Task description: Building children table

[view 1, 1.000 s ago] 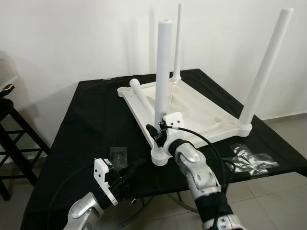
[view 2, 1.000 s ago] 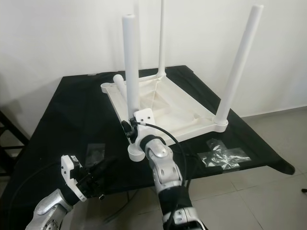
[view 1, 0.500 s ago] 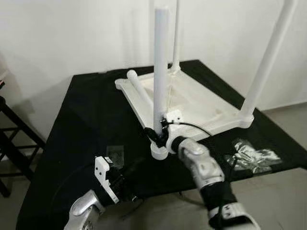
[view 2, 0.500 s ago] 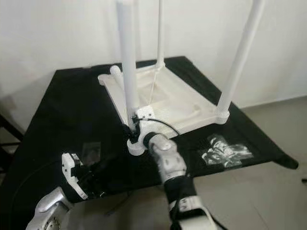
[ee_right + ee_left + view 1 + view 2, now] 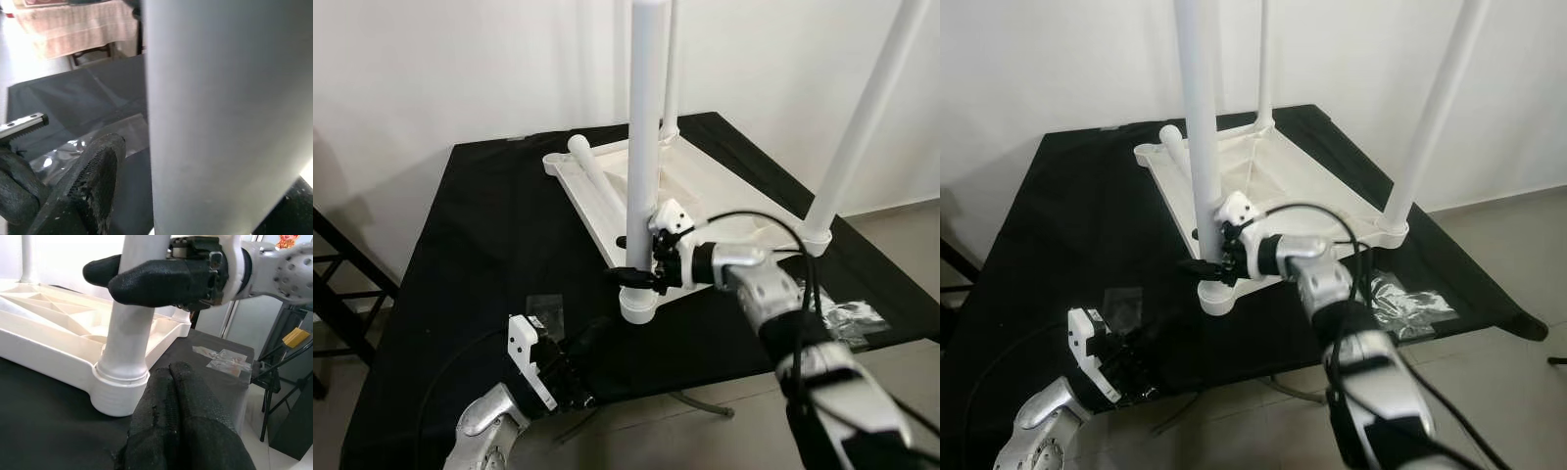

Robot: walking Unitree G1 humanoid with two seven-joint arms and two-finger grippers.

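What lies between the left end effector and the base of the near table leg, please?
Only bare black tablecloth, as the left wrist view shows: the left end effector sits just short of the near table leg, which the right end effector's open fingers surround.

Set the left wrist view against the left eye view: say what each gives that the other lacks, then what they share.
Left wrist view: a close look at the collar where the near leg meets the tabletop corner, the left tool with its fingers pressed together, and a dark stand beyond the table.
Left eye view: the whole upturned tabletop, a back leg and a far-right leg standing upright, a loose leg lying on it, and a small bag near the left tool.
Both: the right tool open around the near leg, the black table, and the crumpled plastic bag.
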